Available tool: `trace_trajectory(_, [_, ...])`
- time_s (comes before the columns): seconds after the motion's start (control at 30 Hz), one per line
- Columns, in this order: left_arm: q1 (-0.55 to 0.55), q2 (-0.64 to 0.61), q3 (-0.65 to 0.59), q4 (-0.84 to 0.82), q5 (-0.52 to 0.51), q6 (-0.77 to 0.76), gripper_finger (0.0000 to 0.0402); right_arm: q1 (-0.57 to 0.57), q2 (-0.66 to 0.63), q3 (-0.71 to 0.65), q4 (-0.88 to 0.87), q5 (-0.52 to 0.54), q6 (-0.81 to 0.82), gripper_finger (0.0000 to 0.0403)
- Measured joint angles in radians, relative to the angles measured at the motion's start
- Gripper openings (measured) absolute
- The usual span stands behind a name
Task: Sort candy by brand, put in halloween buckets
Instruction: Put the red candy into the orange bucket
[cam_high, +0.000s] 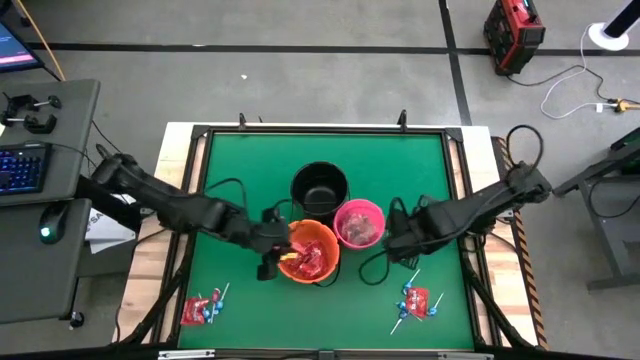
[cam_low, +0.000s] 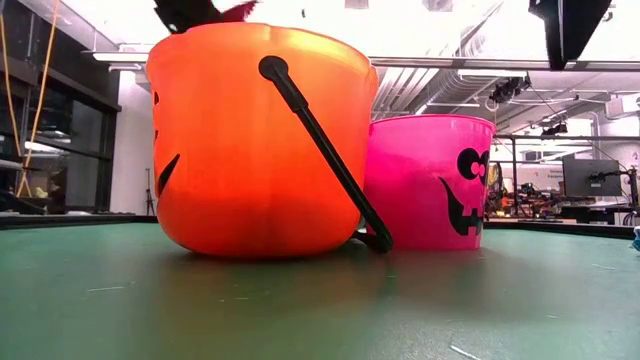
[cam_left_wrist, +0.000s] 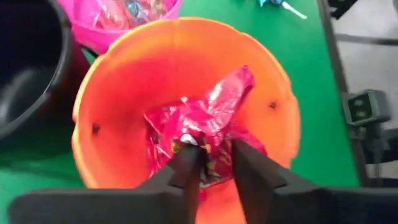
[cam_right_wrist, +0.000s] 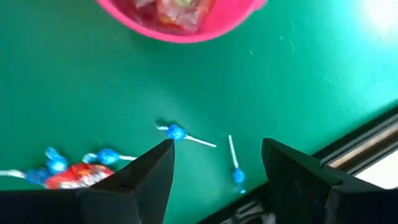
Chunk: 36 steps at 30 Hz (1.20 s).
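Observation:
The orange bucket (cam_high: 325, 262) stands in the table's middle. The pink bucket (cam_high: 358, 224) is to its right and the black bucket (cam_high: 320, 188) behind it. Red packets lie inside the orange bucket (cam_left_wrist: 124, 93). My left gripper (cam_high: 284, 256) hangs over the orange bucket's left rim, opening to let go of a red packet (cam_left_wrist: 211, 115). My right gripper (cam_high: 400, 250) is open over bare mat, right of the pink bucket (cam_right_wrist: 186, 18). Blue lollipops (cam_right_wrist: 176, 132) and a red packet (cam_right_wrist: 78, 175) lie on the mat ahead of its fingers. The low view shows the orange bucket (cam_low: 250, 140) and the pink bucket (cam_low: 430, 180); the black one is hidden. My left gripper is letting go of a red shiny packet from between its two fingers, coming from above and slanting down into the orange bucket's mouth. The packet sticks out ahead of the fingertips. I cannot tell whether it rests on the packets below.
A pile of red packets and blue lollipops (cam_high: 203, 308) lies near the table's front left corner; another pile (cam_high: 415, 300) lies at the front right. The pink bucket holds wrapped candy (cam_right_wrist: 174, 9). A raised black frame (cam_high: 470, 230) runs around the green mat.

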Motion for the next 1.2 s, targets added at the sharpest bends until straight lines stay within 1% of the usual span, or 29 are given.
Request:
trace_trajectory(0.13, [0.052, 0.058, 0.0, 0.107, 0.011, 0.026, 0.0147, 0.029, -0.051, 0.0, 0.003, 0.01, 0.14, 0.0236])
trace_trajectory(0.2, [0.076, 0.059, 0.0, 0.14, 0.047, 0.026, 0.018, 0.042, -0.066, 0.0, 0.002, 0.009, 0.194, 0.0236])
trace_trajectory(0.33, [0.105, 0.027, 0.0, 0.103, 0.126, 0.003, 0.0229, 0.056, -0.077, 0.0, 0.002, -0.012, 0.316, 0.0236])
trace_trajectory(0.4, [0.111, -0.01, 0.0, 0.055, 0.168, -0.034, 0.0241, 0.056, -0.078, -0.027, 0.017, -0.085, 0.391, 0.0236])
trace_trajectory(0.47, [0.11, -0.055, 0.0, -0.008, 0.181, -0.081, 0.0245, 0.056, -0.078, -0.094, 0.055, -0.196, 0.454, 0.0236])
trace_trajectory(0.53, [0.098, -0.108, 0.0, -0.045, 0.17, -0.115, 0.0245, 0.072, -0.085, -0.196, 0.183, -0.344, 0.496, 0.0236])
trace_trajectory(0.6, [0.076, -0.168, 0.0, -0.064, 0.115, -0.144, 0.0244, 0.103, -0.092, -0.316, 0.376, -0.487, 0.535, 0.0236])
trace_trajectory(0.63, [0.064, -0.199, 0.0, -0.067, 0.071, -0.151, 0.0244, 0.121, -0.094, -0.373, 0.484, -0.531, 0.568, 0.0236])
trace_trajectory(0.7, [0.042, -0.252, 0.001, -0.074, -0.038, -0.173, 0.0244, 0.152, -0.094, -0.474, 0.669, -0.568, 0.674, 0.0236])
trace_trajectory(0.8, [0.02, -0.312, 0.001, -0.078, -0.21, -0.201, 0.0244, 0.181, -0.094, -0.584, 0.851, -0.562, 0.842, 0.0236])
trace_trajectory(0.87, [0.01, -0.341, 0.001, -0.077, -0.297, -0.212, 0.0244, 0.192, -0.094, -0.629, 0.882, -0.558, 0.924, 0.0236])
trace_trajectory(0.93, [0.007, -0.359, 0.001, -0.077, -0.353, -0.209, 0.0243, 0.203, -0.094, -0.655, 0.885, -0.534, 0.987, 0.0236])
trace_trajectory(1.07, [0.012, -0.365, 0.001, -0.081, -0.379, -0.164, 0.0243, 0.226, -0.09, -0.669, 0.904, -0.506, 1.042, 0.0236])
trace_trajectory(1.2, [0.016, -0.346, 0.001, -0.092, -0.395, -0.132, 0.0243, 0.244, -0.051, -0.669, 0.895, -0.504, 1.047, 0.0236])
